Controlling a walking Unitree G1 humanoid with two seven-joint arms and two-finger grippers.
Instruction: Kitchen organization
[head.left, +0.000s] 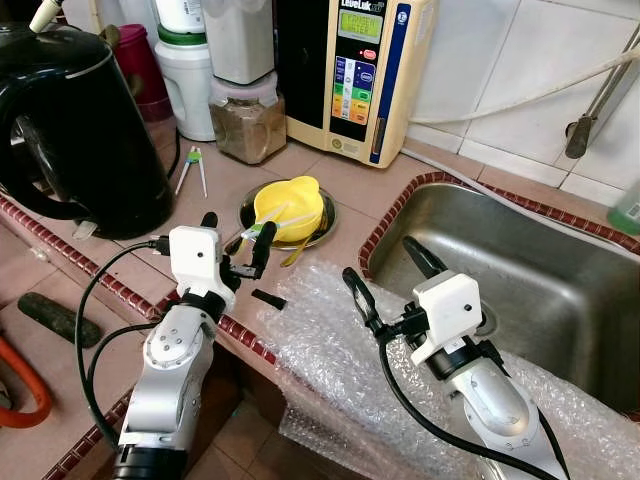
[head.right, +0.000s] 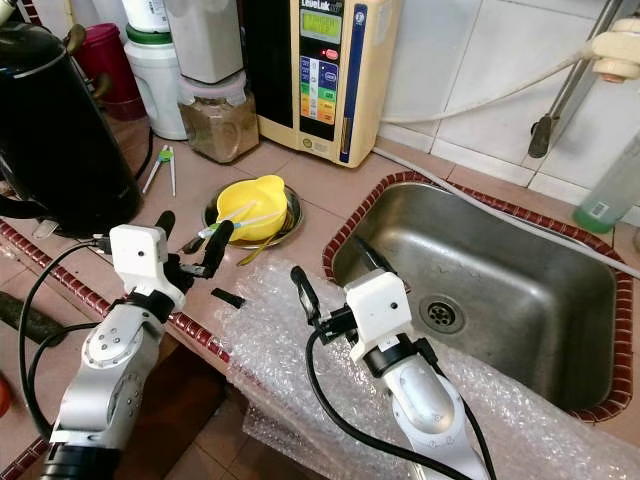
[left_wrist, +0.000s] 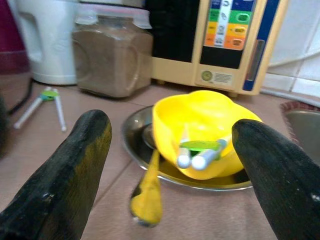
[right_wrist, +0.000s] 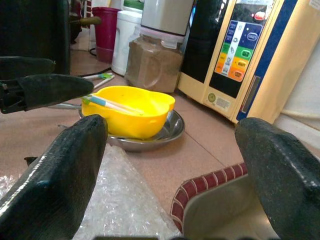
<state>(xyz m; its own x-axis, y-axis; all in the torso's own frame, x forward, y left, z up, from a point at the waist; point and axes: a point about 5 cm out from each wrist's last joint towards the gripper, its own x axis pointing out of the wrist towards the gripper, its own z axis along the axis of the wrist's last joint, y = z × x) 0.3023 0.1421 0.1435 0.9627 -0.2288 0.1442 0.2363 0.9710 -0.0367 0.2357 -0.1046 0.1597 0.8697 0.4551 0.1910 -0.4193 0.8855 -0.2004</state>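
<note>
1. Left hand (head.left: 236, 243), fingers wide, hovers just near of the yellow bowl (head.left: 289, 207) on its steel plate (head.left: 322, 228), bench (head.left: 330, 180) centre.
2. Right hand (head.left: 384, 271), wide, is over bubble wrap (head.left: 320, 350) beside the sink (head.left: 540, 280).
3. The left wrist view reveals a yellow spoon (left_wrist: 146, 190).

A yellow bowl (head.left: 289, 207) is seen on a silver plate (head.left: 324, 230); the worktop (head.left: 340, 180) is tiled pinkish-brown, edged by a red-and-white patterned border (head.left: 65, 262).

Left gripper (head.left: 236, 243) and right gripper (head.left: 384, 268) both raised, fingers spread
</note>
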